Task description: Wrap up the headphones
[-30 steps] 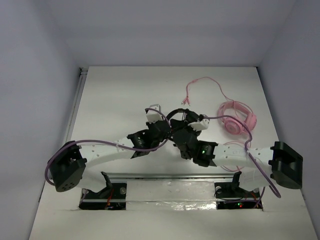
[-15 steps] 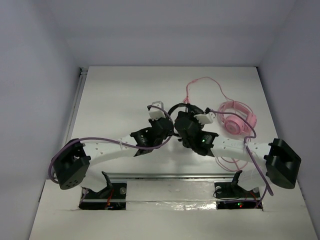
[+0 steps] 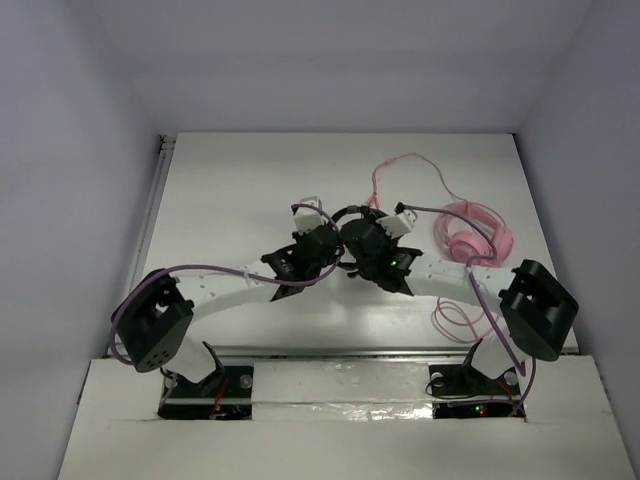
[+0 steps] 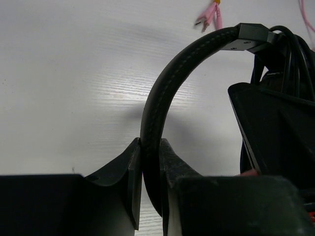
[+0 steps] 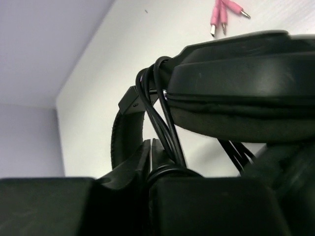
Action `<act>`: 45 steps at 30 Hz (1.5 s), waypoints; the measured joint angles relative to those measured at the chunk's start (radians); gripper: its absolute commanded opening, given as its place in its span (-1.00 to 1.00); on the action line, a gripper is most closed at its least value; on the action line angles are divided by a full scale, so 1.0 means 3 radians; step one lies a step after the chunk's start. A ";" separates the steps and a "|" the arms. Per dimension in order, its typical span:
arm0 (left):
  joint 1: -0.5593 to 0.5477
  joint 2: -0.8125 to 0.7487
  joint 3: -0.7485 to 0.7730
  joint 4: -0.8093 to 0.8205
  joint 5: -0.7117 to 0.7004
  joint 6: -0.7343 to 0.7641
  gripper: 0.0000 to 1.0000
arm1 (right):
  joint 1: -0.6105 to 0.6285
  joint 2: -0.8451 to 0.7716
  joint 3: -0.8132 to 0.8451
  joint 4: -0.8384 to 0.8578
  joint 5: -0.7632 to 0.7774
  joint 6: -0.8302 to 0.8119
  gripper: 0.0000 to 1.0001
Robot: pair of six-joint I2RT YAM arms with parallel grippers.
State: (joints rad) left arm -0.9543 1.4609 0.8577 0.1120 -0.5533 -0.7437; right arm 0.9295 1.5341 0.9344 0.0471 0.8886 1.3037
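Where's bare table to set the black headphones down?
The widest bare patch is the table's left half, between the left edge rail and the left arm. The far strip along the back wall, left of the pink cable, is bare too. Crowded: the right side, with the pink headphones and cable loops, and the centre around the black headphones.

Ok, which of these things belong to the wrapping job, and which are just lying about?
In the job: black headphones; their black cable.
Lying about: pink headphones; pink cable; pink plugs.
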 measured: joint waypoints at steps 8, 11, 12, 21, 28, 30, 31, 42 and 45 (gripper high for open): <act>0.0085 0.0104 0.0000 -0.0034 0.0343 0.0050 -1.00 | -0.0067 0.0061 0.0085 -0.0408 -0.0383 -0.0121 -0.36; 0.0106 0.0132 0.0000 0.0006 0.0463 0.0055 -1.00 | -0.0079 0.0062 0.0128 -0.0547 -0.0459 -0.0170 -0.25; 0.0113 0.0145 0.0000 0.0019 0.0497 0.0060 -1.00 | -0.0084 0.0062 0.0131 -0.0571 -0.0488 -0.0195 -0.20; 0.0209 0.0286 -0.0042 0.0037 0.0941 0.0144 -1.00 | -0.0051 0.0092 0.0243 -0.0889 -0.0793 -0.0575 -0.10; 0.0221 0.0298 -0.0081 0.0031 0.1007 0.0220 -1.00 | -0.0039 0.0067 0.0243 -0.0992 -0.1101 -0.0821 0.02; 0.0220 0.0296 -0.0092 0.0010 0.1024 0.0226 -1.00 | -0.0041 0.0065 0.0234 -0.1011 -0.1138 -0.0852 0.09; 0.0220 0.0294 -0.0092 0.0003 0.1029 0.0245 -1.00 | -0.0046 0.0050 0.0212 -0.0999 -0.1151 -0.0857 0.11; 0.0196 0.0292 -0.0136 0.0036 0.1155 0.0296 -1.00 | -0.0306 -0.0407 0.0009 -0.0346 -0.1647 -0.0907 0.17; 0.0192 0.0292 -0.0136 0.0033 0.1158 0.0309 -1.00 | -0.0334 -0.0422 0.0018 -0.0233 -0.1850 -0.0985 0.24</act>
State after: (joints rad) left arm -0.8967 1.5486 0.8169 0.1219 -0.2058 -0.6510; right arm 0.8291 1.4075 0.9398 -0.0227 0.3336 1.0080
